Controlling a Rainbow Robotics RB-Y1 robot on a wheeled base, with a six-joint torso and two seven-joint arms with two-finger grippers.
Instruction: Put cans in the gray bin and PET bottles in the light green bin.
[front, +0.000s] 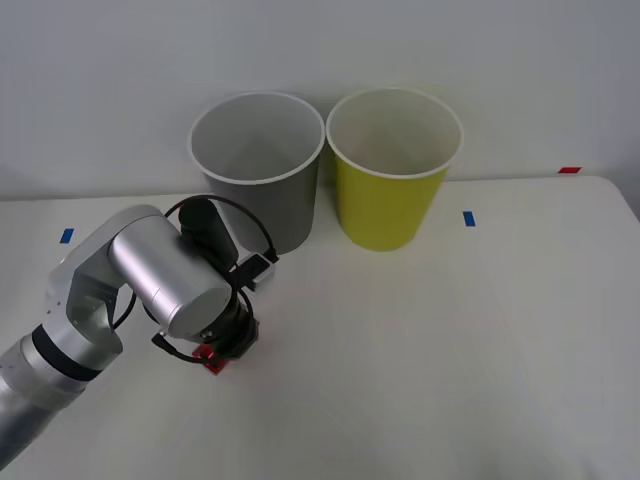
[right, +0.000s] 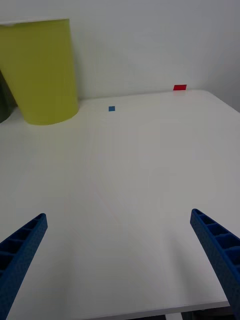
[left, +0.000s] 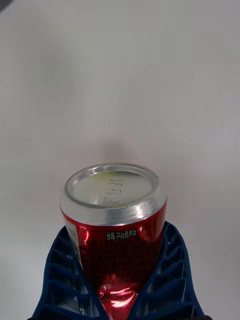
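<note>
A shiny red can (left: 117, 245) with a silver end sits between the blue fingers (left: 172, 255) of my left gripper (left: 117, 265), which is shut on it. In the front view only a red sliver of the can (front: 210, 357) peeks out under the left gripper (front: 225, 342), low over the table's near left. Behind it stands the gray bin (front: 258, 175), and the light green bin (front: 392, 180) is beside that on the right. My right gripper (right: 120, 260) hangs open over bare table, with the light green bin (right: 42, 70) farther off. No PET bottles are in view.
The white table (front: 450, 340) carries small blue tape marks (front: 468, 218) and a red tape mark (front: 569, 170) near its back edge. The table's front edge (right: 150, 310) lies close under the right gripper. A white wall stands behind the bins.
</note>
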